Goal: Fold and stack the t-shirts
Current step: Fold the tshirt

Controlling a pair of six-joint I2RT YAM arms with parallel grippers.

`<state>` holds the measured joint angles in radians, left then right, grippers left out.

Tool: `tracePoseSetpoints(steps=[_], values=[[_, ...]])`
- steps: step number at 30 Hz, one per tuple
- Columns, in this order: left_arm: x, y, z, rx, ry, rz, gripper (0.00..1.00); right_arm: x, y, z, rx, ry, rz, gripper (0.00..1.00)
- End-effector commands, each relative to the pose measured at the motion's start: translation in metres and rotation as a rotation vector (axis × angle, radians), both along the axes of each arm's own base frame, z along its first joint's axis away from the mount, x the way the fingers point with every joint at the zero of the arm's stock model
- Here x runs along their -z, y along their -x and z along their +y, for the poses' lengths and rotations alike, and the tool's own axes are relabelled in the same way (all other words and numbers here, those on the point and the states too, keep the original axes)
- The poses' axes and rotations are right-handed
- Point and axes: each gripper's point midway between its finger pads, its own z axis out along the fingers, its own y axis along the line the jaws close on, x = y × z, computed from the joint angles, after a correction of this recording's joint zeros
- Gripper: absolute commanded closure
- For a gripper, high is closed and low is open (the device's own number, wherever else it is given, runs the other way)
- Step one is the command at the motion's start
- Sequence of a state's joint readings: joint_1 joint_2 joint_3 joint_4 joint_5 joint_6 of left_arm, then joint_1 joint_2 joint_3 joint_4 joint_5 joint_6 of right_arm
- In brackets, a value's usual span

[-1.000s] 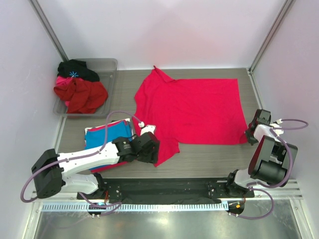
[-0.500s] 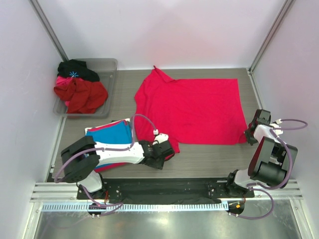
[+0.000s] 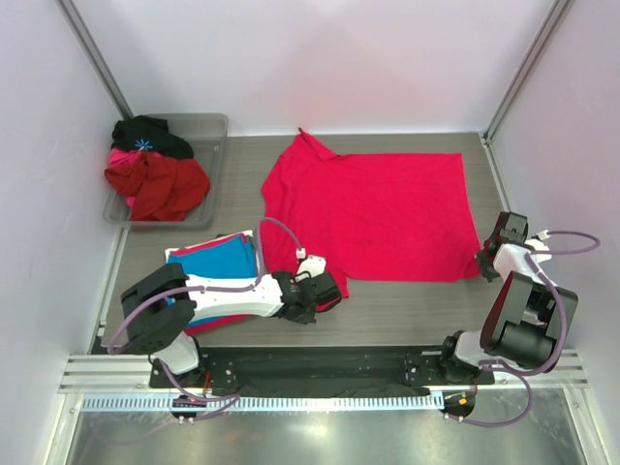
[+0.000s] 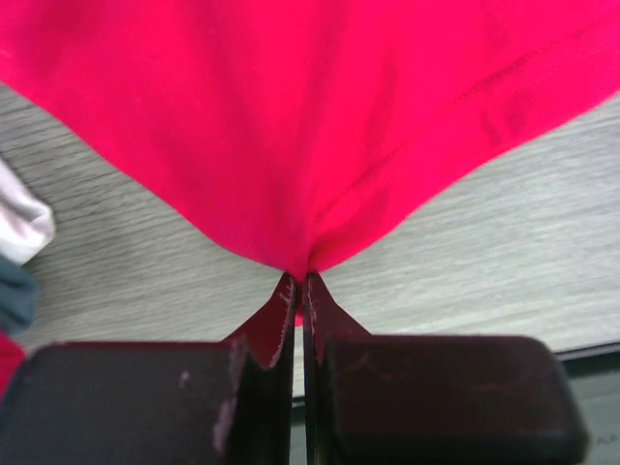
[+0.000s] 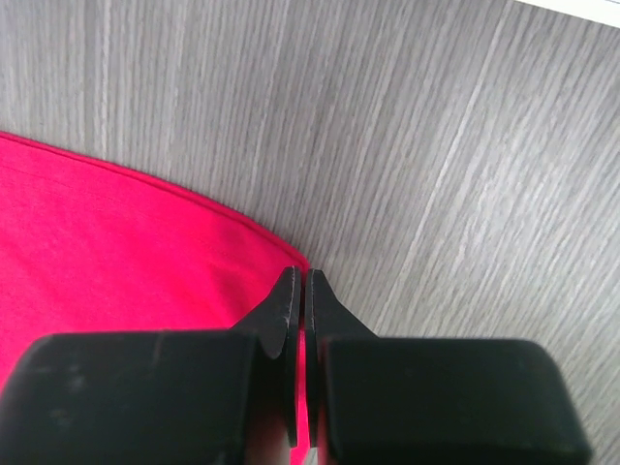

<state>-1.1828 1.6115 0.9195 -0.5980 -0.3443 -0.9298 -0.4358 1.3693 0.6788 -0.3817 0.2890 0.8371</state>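
Across the middle of the desk [image 3: 407,310] the crimson tee [image 3: 373,213] lies spread flat, one sleeve pointing to the far left and its hem toward the right. At its near-left sleeve the left tool [image 3: 331,289] is low on the desk, and the wrist view shows its fingers [image 4: 287,305] pressed together on a pinch of the sleeve's edge, the cloth puckering up from the grip. At the near-right corner the right tool [image 3: 481,263] is likewise clamped on the crimson tee, a strip of red showing between its closed fingers [image 5: 283,305]. Left of the spread tee, a folded blue tee [image 3: 211,260] sits on a pink-red tee [image 3: 215,324], partly hidden by the left arm. At the far left a clear bin [image 3: 218,126] holds a heap of dark and red clothes [image 3: 155,174].
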Motion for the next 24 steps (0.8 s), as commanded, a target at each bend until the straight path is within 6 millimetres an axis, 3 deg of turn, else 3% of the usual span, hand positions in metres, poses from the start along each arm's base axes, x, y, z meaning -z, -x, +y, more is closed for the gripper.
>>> tracePoseSetpoints(steps=[1, 2, 5, 9, 18, 24], values=[[-0.046, -0.012, -0.015, 0.021, 0.089, -0.062, 1.00, -0.020, -0.011, -0.004, 0.002, 0.026, -0.045, 0.99], [-0.068, -0.016, -0.022, 0.050, 0.127, -0.083, 1.00, -0.025, -0.014, -0.006, 0.001, 0.032, -0.055, 0.99], [-0.103, -0.033, -0.023, 0.060, 0.154, -0.113, 1.00, -0.030, -0.020, -0.006, -0.008, 0.025, -0.064, 0.99], [-0.126, -0.062, -0.016, 0.035, 0.173, -0.149, 1.00, -0.033, -0.024, -0.002, -0.012, 0.030, -0.054, 0.99], [-0.150, -0.137, 0.008, -0.085, 0.220, -0.195, 1.00, -0.056, -0.052, -0.007, -0.014, 0.034, -0.087, 0.99], [-0.168, -0.177, 0.004, -0.113, 0.241, -0.257, 1.00, -0.070, -0.079, -0.015, -0.017, 0.030, -0.103, 0.99]])
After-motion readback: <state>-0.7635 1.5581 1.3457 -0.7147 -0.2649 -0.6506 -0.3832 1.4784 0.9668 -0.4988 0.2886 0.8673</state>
